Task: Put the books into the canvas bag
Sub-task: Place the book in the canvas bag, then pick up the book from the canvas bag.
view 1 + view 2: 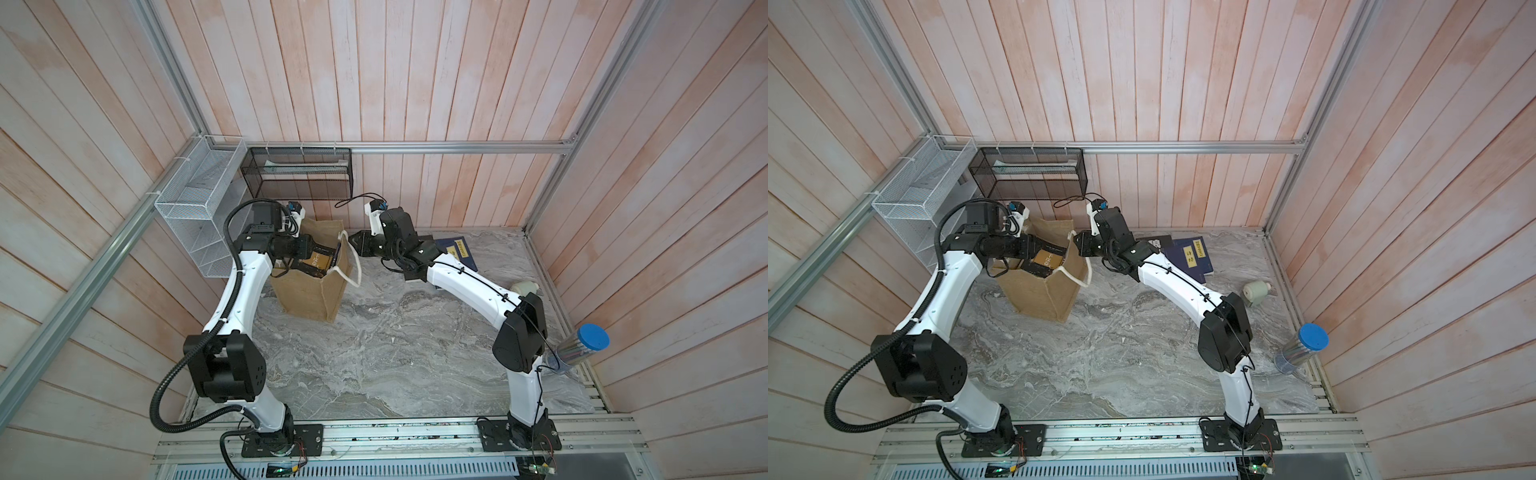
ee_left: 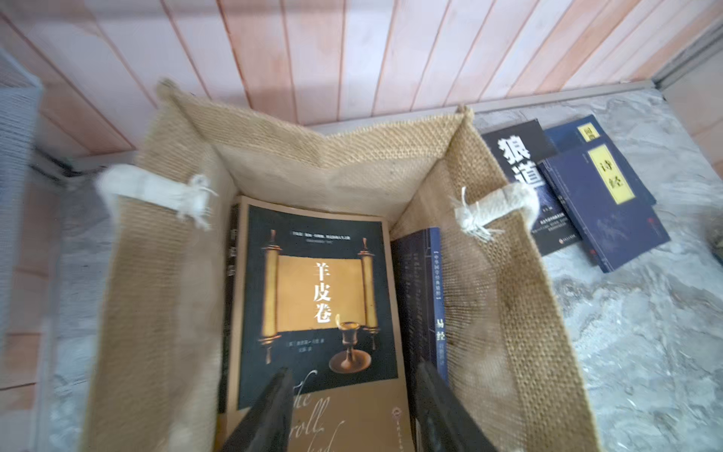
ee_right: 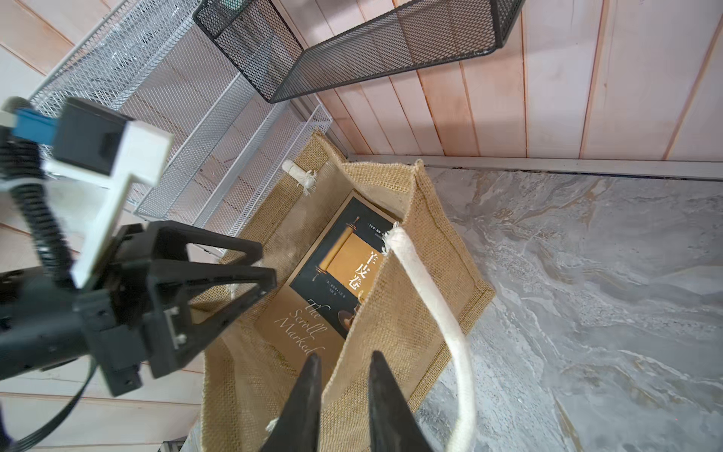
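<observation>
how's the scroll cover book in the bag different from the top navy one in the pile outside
The scroll-cover book is brown and black with a gold scroll; the navy book carries a yellow title label. The scroll-cover book sits inside the canvas bag; the navy book lies outside on other books on the table. Both are thin paperbacks, covers up.

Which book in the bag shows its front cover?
The brown-and-black scroll-cover book; the navy book beside it in the canvas bag shows mainly its spine.
</observation>
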`<act>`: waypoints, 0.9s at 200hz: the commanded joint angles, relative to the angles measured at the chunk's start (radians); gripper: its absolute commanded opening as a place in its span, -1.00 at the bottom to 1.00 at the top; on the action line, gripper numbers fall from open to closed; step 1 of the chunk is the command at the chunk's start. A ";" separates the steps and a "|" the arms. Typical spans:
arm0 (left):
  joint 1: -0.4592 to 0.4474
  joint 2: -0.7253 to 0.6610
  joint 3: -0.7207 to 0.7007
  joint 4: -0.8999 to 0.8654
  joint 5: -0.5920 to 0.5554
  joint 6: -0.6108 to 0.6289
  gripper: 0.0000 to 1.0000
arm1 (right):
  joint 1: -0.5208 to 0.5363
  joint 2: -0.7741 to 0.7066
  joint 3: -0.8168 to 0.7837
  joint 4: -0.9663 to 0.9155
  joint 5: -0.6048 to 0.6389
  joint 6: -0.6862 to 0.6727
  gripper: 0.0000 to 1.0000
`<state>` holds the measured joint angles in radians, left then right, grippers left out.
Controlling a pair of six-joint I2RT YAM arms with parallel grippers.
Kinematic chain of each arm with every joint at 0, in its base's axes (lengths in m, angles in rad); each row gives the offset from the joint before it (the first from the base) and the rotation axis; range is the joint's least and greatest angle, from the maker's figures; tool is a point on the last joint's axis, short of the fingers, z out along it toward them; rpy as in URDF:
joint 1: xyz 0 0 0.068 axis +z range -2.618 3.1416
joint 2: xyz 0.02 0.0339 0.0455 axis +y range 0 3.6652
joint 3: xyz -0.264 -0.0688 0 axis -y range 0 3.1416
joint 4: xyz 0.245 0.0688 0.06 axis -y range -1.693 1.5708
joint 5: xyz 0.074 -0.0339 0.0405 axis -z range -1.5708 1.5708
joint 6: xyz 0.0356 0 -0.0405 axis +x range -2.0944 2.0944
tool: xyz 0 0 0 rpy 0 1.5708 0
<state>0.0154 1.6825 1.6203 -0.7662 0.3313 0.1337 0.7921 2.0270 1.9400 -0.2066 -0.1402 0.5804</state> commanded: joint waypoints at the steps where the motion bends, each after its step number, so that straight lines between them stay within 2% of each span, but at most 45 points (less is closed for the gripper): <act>1: -0.017 0.039 -0.034 -0.001 0.126 0.010 0.19 | -0.002 0.003 0.021 -0.023 -0.020 0.006 -0.45; 57: -0.118 0.080 -0.131 0.094 0.080 -0.011 0.27 | 0.001 0.102 0.110 -0.053 -0.077 0.044 -0.23; 87: -0.149 0.146 -0.134 0.102 -0.048 -0.038 0.26 | 0.006 0.139 0.125 -0.050 -0.091 0.060 -0.20; 96: -0.148 0.159 -0.131 0.105 -0.087 -0.056 0.18 | 0.007 0.150 0.130 -0.052 -0.097 0.063 -0.20; 106: -0.147 0.165 -0.126 0.103 -0.123 -0.067 -0.01 | 0.008 0.164 0.142 -0.059 -0.100 0.064 -0.20; 127: -0.148 0.121 -0.133 0.128 -0.134 -0.070 -0.66 | 0.009 0.187 0.162 -0.091 -0.091 0.059 -0.19; 142: -0.147 0.063 -0.139 0.152 -0.122 -0.059 -0.99 | 0.009 0.192 0.162 -0.097 -0.098 0.061 -0.21; 166: -0.126 -0.020 -0.107 0.142 -0.070 -0.041 -1.00 | 0.011 0.183 0.139 -0.099 -0.105 0.052 -0.42; 180: -0.098 -0.055 -0.074 0.121 -0.020 -0.041 -1.00 | 0.012 0.160 0.097 -0.077 -0.104 0.052 -0.70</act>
<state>-0.1207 1.7302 1.4841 -0.6655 0.2455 0.0689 0.7967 2.2066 2.0689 -0.2737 -0.2321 0.6319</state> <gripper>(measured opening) 0.114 0.232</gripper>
